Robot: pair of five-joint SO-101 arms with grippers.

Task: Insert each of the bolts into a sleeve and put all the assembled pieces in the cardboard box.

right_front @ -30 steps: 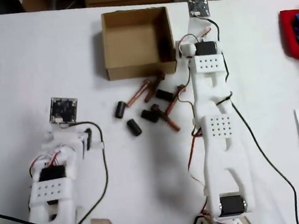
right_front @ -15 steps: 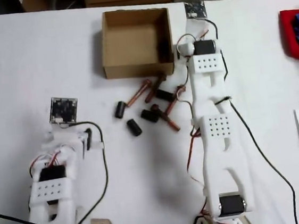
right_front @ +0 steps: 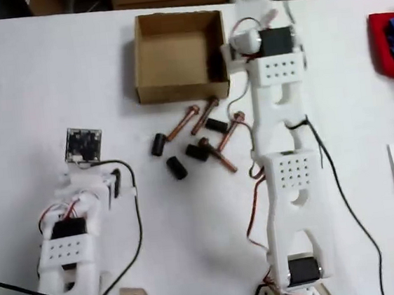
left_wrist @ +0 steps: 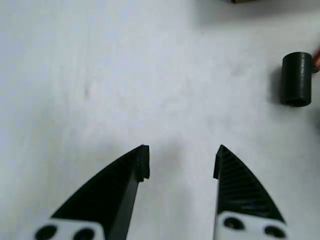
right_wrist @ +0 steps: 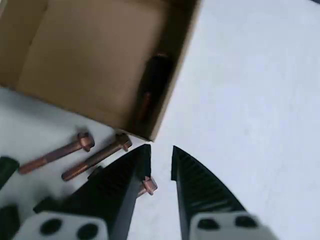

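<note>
The left gripper (left_wrist: 181, 160) hangs low over the white table (right_front: 21, 81), well short of the brown cardboard box (right_front: 184, 91). Its jaws are spread wide with nothing between them. A short black cylindrical sleeve (left_wrist: 296, 80) lies just beyond it, on the side towards the box.

The loose parts are scattered close together just before the box's near wall: four copper-coloured metal bolts (right_front: 182, 123) and four black sleeves in all, some of them touching. The bolts look stiff, light and smooth, so one would probably roll or swing if pinched near an end. A hold across the middle of the shank seems safest. The black sleeves look hard and slick as well, and are best taken across the round body so that the bore stays free.

The right gripper (right_wrist: 161, 160) hangs over the table at the box's near corner, just outside its side wall. Its jaws are a narrow gap apart and hold nothing.

Inside the box, against that same wall, lies one assembled piece (right_wrist: 152, 82), a black sleeve with a copper bolt through it. It is the only content I can make out.
</note>
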